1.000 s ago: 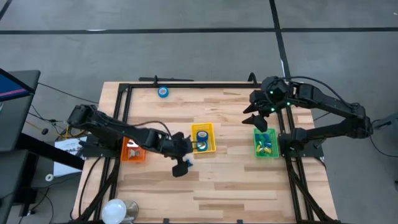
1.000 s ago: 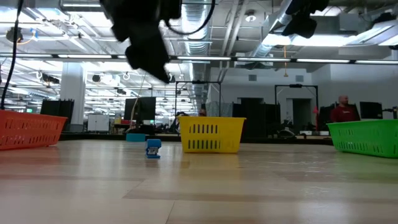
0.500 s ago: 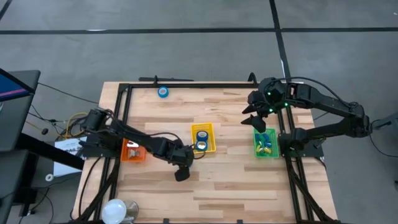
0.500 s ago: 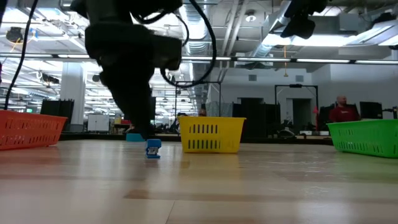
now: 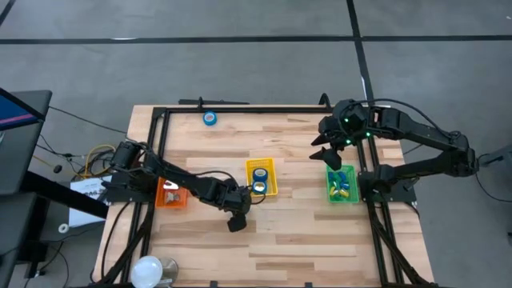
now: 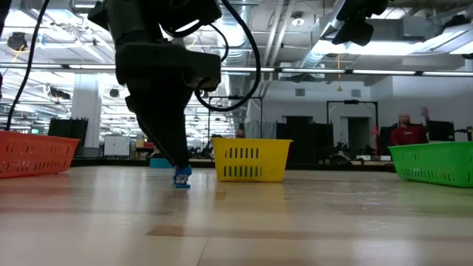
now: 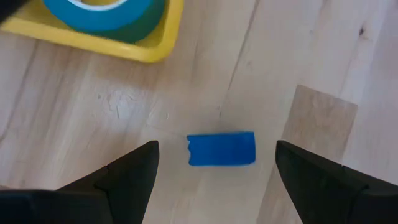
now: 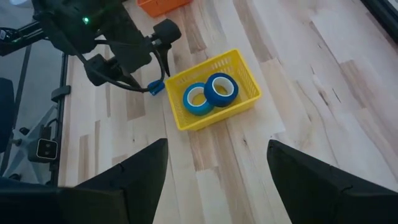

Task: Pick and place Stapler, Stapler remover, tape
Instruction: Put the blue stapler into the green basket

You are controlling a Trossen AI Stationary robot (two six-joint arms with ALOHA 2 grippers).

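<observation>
Now left end effector (image 7: 214, 171) straddles blue block (image 7: 221, 149) (fingers spread, untouched).

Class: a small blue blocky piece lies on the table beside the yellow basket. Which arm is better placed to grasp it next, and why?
Probably the left. The left gripper hangs open directly over the blue piece, fingers on either side of it. The right gripper waits far off, above the green basket.

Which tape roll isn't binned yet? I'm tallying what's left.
The tape roll lying alone near the table's far edge; the other two sit inside the yellow basket.
</observation>
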